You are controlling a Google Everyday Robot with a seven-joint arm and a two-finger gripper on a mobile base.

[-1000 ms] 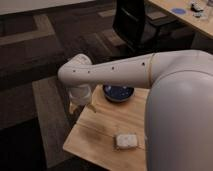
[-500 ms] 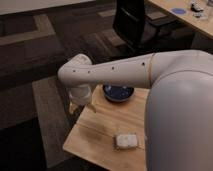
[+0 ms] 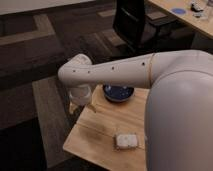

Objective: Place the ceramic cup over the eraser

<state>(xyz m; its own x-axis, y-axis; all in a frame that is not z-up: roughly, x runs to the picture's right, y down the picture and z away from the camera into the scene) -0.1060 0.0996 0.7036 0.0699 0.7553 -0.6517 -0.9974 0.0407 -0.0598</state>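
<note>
Gripper (image 3: pixel 81 93) is open and empty, hung under the wrist at the far-left corner of the bench (image 3: pixel 100 145), beside the bowl (image 3: pixel 118 93). Eraser (image 3: pixel 125 140) is laid flat near the front edge, well apart.

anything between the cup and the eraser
Nothing visible. The gripper is over the table's far left corner. Bare wood runs to the eraser, and the bowl sits off that line.

white dotted arm (image 3: pixel 115 70), gripper (image 3: pixel 80 95) by table (image 3: pixel 100 137)
</note>
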